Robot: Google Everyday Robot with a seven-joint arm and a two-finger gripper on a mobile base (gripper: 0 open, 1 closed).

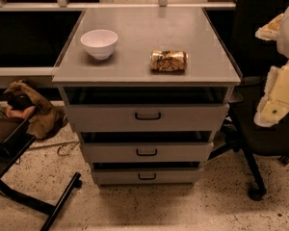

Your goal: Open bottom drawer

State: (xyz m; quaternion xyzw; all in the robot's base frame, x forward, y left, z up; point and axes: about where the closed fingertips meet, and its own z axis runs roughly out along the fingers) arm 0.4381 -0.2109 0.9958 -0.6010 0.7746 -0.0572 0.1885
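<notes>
Bottom drawer (147, 176), the lowest and shortest of three grey fronts on the metal drawer cabinet (209, 57), sits just above the speckled floor (149, 208) with its small dark loop handle (147, 176) at centre. Its front looks about in line with the middle drawer (147, 152) and top drawer (147, 117) above it, so I judge it to be shut and the task not yet begun. The gripper (273, 110) is at the right edge of the view, in front of a black office chair (260, 138), well apart from the cabinet and higher than the handle; whether it is open or closed I cannot tell. Everything is left to do: reaching down to the handle, taking hold of it and pulling the drawer out. On the cabinet top a white bowl (99, 43) and a crushed can (168, 60) on its side rest apart from each other.
</notes>
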